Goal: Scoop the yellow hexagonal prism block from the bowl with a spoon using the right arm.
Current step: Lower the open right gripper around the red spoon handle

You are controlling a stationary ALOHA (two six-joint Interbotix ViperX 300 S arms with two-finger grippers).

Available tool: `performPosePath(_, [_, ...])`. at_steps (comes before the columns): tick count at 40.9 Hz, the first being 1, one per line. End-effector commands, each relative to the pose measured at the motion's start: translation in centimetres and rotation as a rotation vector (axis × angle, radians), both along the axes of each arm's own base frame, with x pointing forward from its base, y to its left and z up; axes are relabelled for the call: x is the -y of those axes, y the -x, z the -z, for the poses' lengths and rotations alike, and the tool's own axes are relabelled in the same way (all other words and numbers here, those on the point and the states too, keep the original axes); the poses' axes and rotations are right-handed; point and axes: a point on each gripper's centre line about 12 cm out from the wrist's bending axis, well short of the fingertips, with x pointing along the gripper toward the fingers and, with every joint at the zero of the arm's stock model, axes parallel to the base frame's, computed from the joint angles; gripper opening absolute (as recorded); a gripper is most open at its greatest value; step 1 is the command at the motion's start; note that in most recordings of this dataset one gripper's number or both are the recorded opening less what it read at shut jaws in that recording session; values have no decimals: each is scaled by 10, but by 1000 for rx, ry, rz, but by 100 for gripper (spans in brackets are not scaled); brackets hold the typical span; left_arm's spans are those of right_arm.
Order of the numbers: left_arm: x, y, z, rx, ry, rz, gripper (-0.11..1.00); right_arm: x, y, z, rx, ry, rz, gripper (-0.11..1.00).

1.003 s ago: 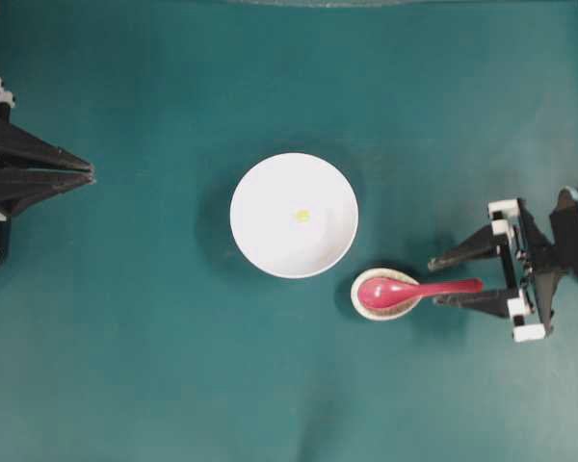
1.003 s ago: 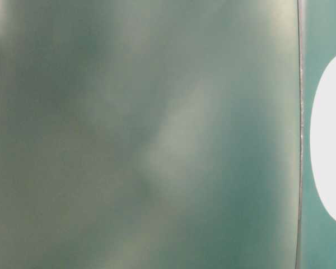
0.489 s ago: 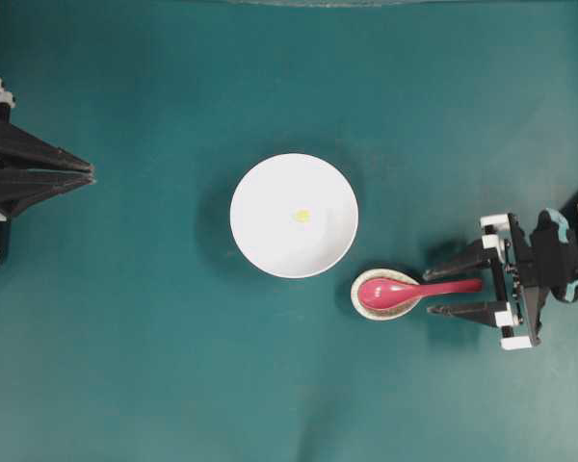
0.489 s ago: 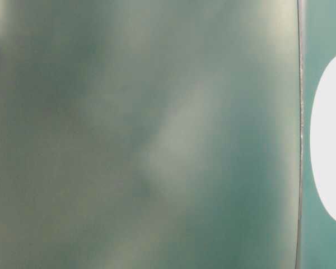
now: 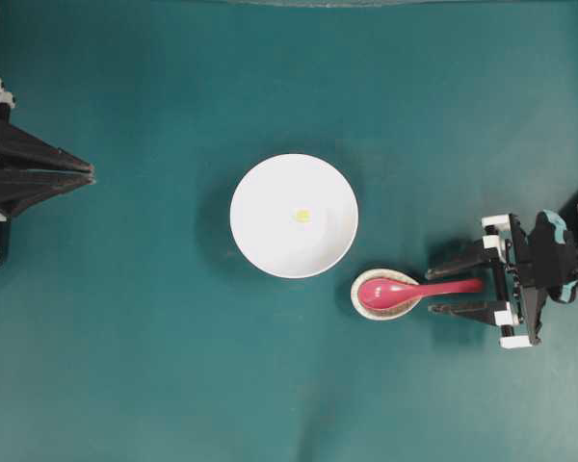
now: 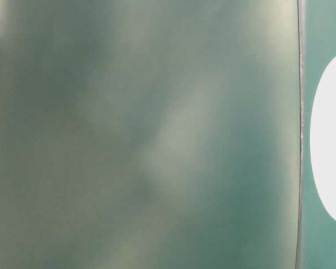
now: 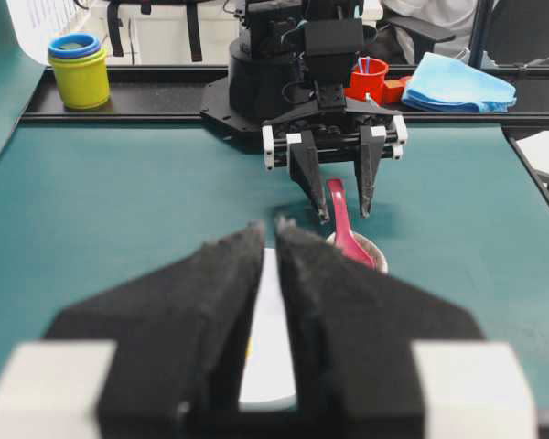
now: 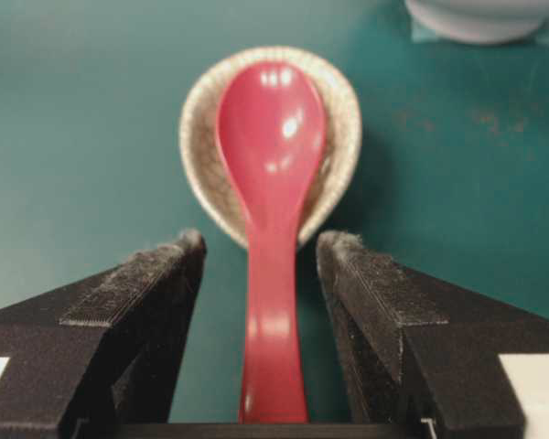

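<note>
Spread fingers (image 8: 261, 251) of the right arm had dropped astride the glossy pink-red spoon's (image 8: 273, 210) handle, ready to pinch.

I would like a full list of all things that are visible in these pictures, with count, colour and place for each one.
round white bowl: one, white, middle of the teal table.
tiny yellow hexagonal block: one, yellow, inside the bowl.
glossy pink-red soup spoon: one, pink-red, scoop in the spoon rest, handle between the right gripper's fingers.
speckled beige spoon rest: one, beige, beside the bowl.
yellow cup with blue rim: one, beyond the table's far edge.
red container: one, beyond the far edge.
blue cloth: one, beyond the far edge.
left gripper: black, left edge, jaws nearly together, holding nothing.
right gripper: black, open around the spoon handle.
</note>
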Motion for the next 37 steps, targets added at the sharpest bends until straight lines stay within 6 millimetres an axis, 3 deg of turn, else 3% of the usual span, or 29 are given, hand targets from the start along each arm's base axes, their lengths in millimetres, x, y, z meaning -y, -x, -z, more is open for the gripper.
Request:
performPosePath(1, [0,-2,-7,21,-3,-1,14,-1,0,-2,8,-6,-1,58])
performPosePath(37, [0,-2,-7,20,-3,-1,14,-2,-2,0,-10,-9,3,57])
